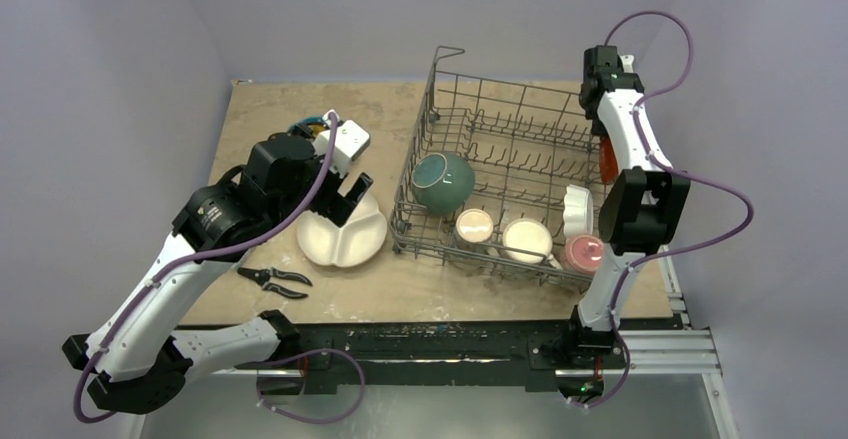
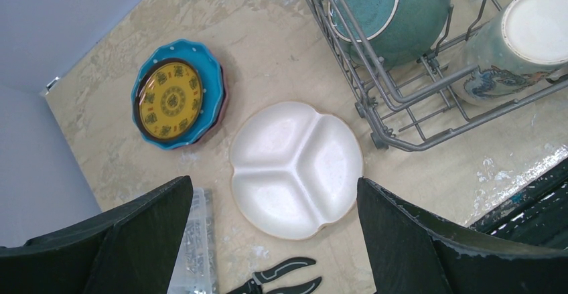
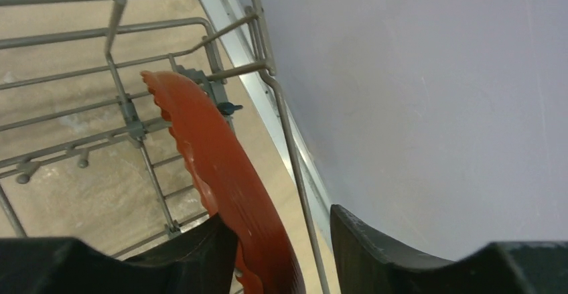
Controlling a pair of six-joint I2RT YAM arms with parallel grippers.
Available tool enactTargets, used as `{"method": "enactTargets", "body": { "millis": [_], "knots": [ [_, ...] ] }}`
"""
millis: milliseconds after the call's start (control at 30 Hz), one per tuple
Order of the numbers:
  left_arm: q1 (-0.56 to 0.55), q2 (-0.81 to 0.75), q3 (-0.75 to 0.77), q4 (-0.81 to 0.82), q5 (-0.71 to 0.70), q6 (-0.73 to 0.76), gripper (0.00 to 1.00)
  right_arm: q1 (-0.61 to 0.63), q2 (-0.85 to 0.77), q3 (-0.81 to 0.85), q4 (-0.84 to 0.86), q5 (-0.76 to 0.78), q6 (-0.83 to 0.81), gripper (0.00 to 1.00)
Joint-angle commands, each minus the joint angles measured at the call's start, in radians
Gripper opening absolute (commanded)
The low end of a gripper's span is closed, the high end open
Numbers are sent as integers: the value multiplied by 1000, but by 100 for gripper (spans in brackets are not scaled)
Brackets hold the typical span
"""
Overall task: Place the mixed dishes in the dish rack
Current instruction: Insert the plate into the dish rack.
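My right tool (image 3: 280,217) straddles the orange plate (image 3: 214,147). Its two black fingers stand apart, one close against the plate's face and the other clear of it with a gap showing, so it is not pinching. The plate stands on edge, tilted, by a corner of the dish rack (image 1: 520,149), against its tall right-hand wall. I judge the wires and tines are carrying it there, which is why a loose hold will do.

My left tool (image 2: 273,181) is spread wide and holds nothing. It hangs over the white divided plate (image 2: 295,170), which lies flat on the surface (image 2: 281,53) just beside the rack's near left corner. I take the wide spread to suit a broad, flat dish that must be caught by its rim.

Farther left lies a stack of dishes, a dark-rimmed yellow plate on top of a blue one, also flat and waiting. The pliers (image 2: 281,277) lie near, but they are not mine to load. Inside the rack the teal bowl (image 2: 395,13) rests on its side at the left end, with a mug (image 2: 522,39) beside it.
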Motion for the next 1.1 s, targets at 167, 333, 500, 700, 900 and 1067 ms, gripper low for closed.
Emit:
{"method": "enactTargets", "body": {
  "millis": [167,333,500,700,900,1067],
  "knots": [
    [-1,17,39,8,-25,-46,91,9,-80,53,-85,48,52,69],
    [12,18,48,1,-28,-96,91,18,-136,73,-140,3,86,79],
    [36,16,65,-21,-57,-208,91,34,-264,68,-139,-115,105,87],
    [105,17,124,-108,-60,-455,92,70,-386,68,-105,-501,205,98],
    [236,-45,88,-191,33,-706,93,94,-557,-123,50,-929,295,98],
    [327,-67,-6,-231,98,-855,94,103,-681,-247,96,-1079,325,98]
  ]
}}
